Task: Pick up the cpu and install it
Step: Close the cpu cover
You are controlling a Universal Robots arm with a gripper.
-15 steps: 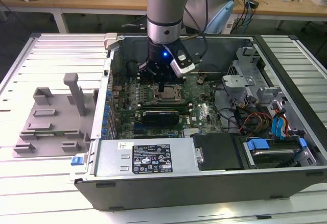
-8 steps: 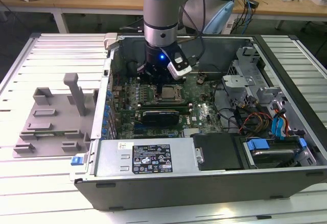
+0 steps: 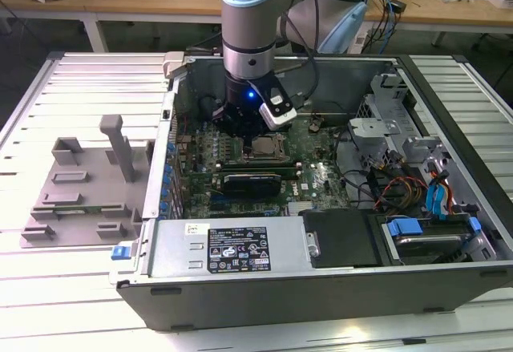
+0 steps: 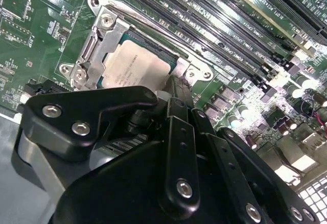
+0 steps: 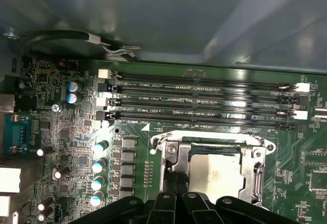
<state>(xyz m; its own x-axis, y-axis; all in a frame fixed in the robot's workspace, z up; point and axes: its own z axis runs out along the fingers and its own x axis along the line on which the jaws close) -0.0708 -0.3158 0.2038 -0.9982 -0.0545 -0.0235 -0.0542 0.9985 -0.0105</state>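
The black linkage claw (image 4: 176,83) hangs low over the socket, right at one edge of the single small flat square cpu with its silvery-grey metal top (image 4: 135,66). The claw is clenched on nothing.

The cpu lies flat inside the one silvery metal socket frame (image 4: 104,35), metal top facing up, on the green motherboard (image 5: 61,132). It is nearly square, so no long axis stands out. In the first wrist view the claw (image 5: 176,183) sits over the side of the cpu (image 5: 214,170) nearest the capacitors, and the cpu's edges run parallel to the socket frame (image 5: 254,168) and to the four long black memory slots (image 5: 204,101) just beside it.

A column of four teal-topped capacitors (image 5: 97,167) stands near the frame on the side away from the open board, with two more (image 5: 72,92) further off. Beyond the slots a grey metal wall (image 5: 204,20) closes the space.

In the exterior view the arm drops from above, so the claw (image 3: 255,131) is over the cpu (image 3: 266,148) in the one open dark computer case (image 3: 337,288). The case rests on a white slatted table (image 3: 64,304), with one grey plastic fixture block (image 3: 80,192) right beside it on the exterior view's left.
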